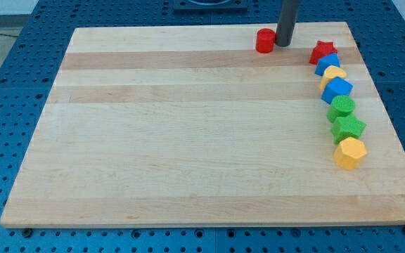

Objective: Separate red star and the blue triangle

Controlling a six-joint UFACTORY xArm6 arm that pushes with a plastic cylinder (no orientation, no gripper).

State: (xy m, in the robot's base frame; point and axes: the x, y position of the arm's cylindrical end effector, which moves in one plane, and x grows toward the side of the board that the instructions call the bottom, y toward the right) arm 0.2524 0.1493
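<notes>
Red star [321, 50] sits at the view's top right of the wooden board [188, 154], touching the blue triangle [327, 64] just below it. Counted: eight blocks, two each of red, blue, yellow, green. My tip [283, 44] touches the red cylinder [264, 41], well left of the star; nothing gripped.

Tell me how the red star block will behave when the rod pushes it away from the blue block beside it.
The red star block sits flat and low on the smooth wooden board, so it will probably slide, not tip or roll. Its points may make it rotate under an off-centre push. It touches the blue triangle block, which could drag along. My tip is beside the red cylinder block.
</notes>
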